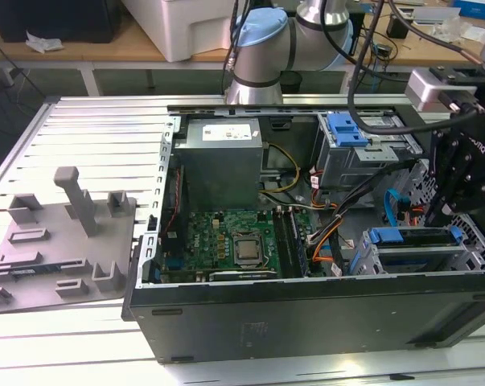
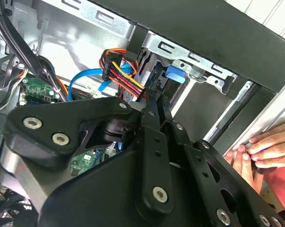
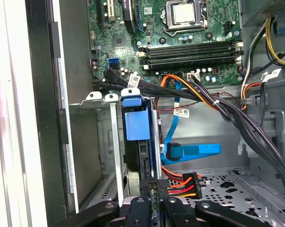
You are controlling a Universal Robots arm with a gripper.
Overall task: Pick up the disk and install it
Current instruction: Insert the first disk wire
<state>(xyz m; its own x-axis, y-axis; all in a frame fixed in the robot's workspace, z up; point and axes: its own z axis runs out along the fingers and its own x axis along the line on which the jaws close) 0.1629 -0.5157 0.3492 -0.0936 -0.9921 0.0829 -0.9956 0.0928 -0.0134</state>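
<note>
The gripper is pinching the disk by its edge, fingers nearly closed; it is standing upright in the drive cage, on the exterior view's right.

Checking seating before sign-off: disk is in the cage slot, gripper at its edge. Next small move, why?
Probably a small straight push along the slot. In the first wrist view the disk stands on edge between the drive cage walls, the gripper sits at its near end, and a cable plug lies beside, so avoid sideways motion.
</note>
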